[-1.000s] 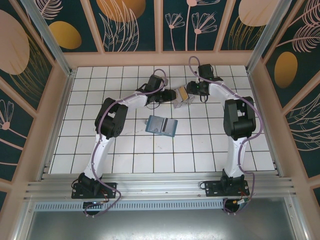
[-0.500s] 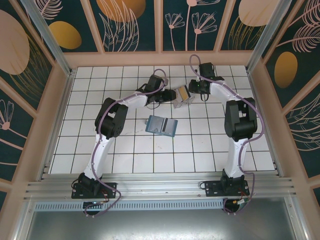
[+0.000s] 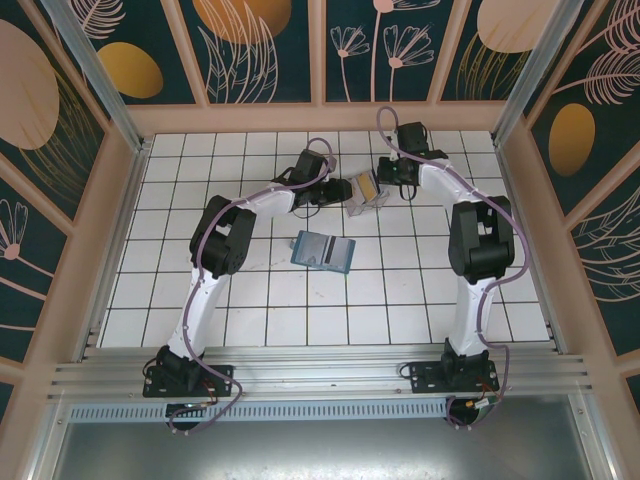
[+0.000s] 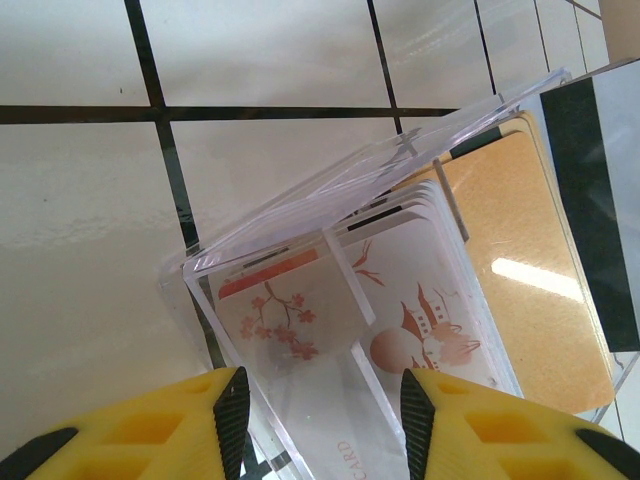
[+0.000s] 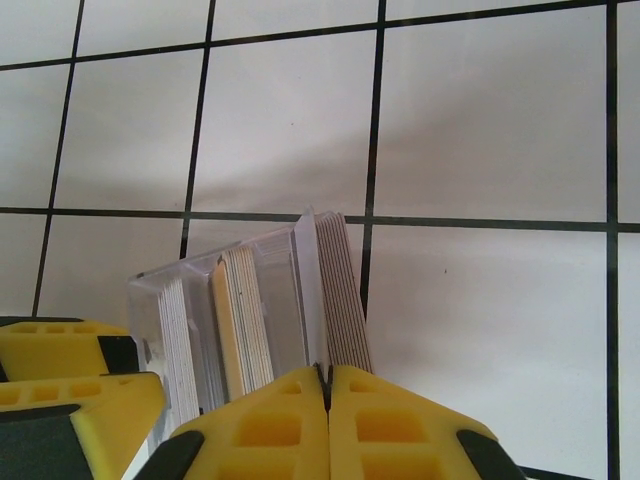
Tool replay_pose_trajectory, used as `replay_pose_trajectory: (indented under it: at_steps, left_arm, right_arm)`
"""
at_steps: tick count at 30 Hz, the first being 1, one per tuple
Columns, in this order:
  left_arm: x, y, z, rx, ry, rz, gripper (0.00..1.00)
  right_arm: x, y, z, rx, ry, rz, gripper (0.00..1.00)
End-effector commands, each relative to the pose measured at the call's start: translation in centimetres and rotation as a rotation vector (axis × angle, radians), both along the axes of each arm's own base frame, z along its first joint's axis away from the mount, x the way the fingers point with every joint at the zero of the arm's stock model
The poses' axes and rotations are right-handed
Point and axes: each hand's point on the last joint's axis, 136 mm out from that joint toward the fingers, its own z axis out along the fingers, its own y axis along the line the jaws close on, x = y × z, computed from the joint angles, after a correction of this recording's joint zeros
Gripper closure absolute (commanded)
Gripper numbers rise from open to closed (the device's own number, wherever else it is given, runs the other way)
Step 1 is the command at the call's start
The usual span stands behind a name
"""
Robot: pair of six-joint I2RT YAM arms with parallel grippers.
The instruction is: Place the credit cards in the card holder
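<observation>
right gripper (image 5: 326, 372) newly closed, one card holder (image 3: 323, 250)

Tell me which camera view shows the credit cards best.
The left wrist view: the credit cards lie face-on and close, printed designs and the gold-yellow one plain, inside a clear case. The right wrist view shows them edge-on, as thin stacks. The top external view shows a small bunch, no detail.

L arm rises from its base, elbow bent, forearm out toward 2 o'clock. L hand (image 3: 336, 190): fingers (image 4: 130, 430) half apart, clamped on clear case (image 4: 300, 230). R arm climbs to 12, forearm swings to 10. R hand (image 3: 386, 180): aims at 8 o'clock, fingers (image 5: 400, 420) pressed together.
</observation>
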Motion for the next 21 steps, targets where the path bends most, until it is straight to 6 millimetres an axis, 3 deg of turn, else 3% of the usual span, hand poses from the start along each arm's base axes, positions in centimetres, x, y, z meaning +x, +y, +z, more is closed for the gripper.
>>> replay_pose_trajectory:
  at_steps: [1, 5, 10, 15, 17, 21]
  left_arm:
    - [-0.9, 0.7, -1.2, 0.04, 0.049, 0.009, 0.54]
    - [-0.9, 0.7, -1.0, 0.039, 0.045, 0.007, 0.54]
    - [-1.1, 0.8, -0.9, 0.04, 0.046, 0.007, 0.54]
    - [-1.2, 0.9, -1.1, 0.04, 0.049, 0.007, 0.54]
    - [-1.2, 0.8, -1.0, 0.038, 0.048, 0.008, 0.54]
    - [-1.1, 0.8, -0.9, 0.032, 0.046, 0.009, 0.54]
  right_arm:
    - [0.1, -0.3, 3.7, 0.004, -0.062, 0.009, 0.96]
    - [0.1, 0.0, 3.8, 0.017, -0.059, 0.022, 0.95]
    - [0.1, -0.5, 2.3, -0.016, -0.034, 0.009, 0.87]
    - [0.1, -1.5, 1.0, -0.079, -0.016, -0.015, 0.76]
    - [0.0, -1.4, 0.7, -0.083, -0.01, -0.012, 0.68]
    - [-0.1, -0.4, 0.0, -0.088, 0.004, 0.017, 0.63]
